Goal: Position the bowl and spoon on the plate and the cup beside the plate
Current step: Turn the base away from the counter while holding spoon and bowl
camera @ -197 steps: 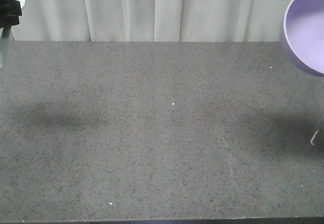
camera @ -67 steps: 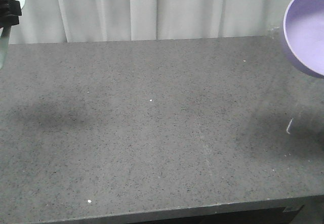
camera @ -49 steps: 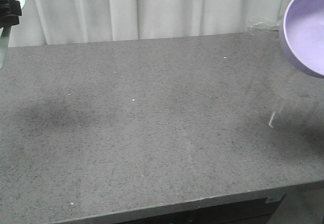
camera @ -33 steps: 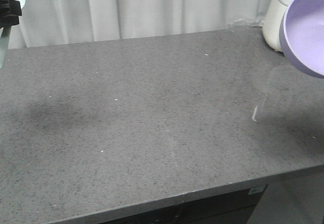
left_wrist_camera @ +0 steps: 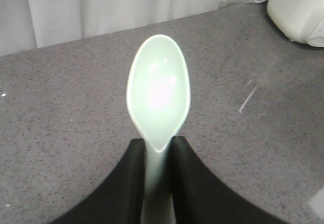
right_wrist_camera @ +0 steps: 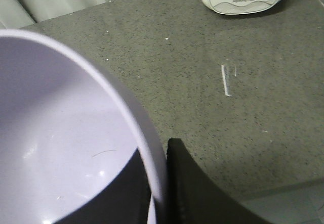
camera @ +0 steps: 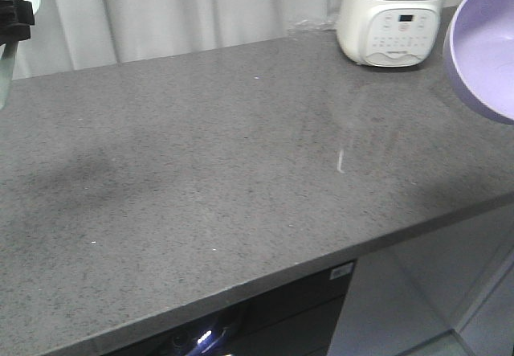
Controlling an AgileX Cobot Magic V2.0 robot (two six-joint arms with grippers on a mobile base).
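White appliance (camera: 391,17) — grey countertop (camera: 225,163)

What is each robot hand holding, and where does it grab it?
Left gripper: the spoon, by its handle just under the head. Right gripper: the bowl, by its rim.

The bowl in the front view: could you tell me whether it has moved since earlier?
Yes. The bowl keeps its place in frame, but against the counter it has travelled right, near the white appliance.
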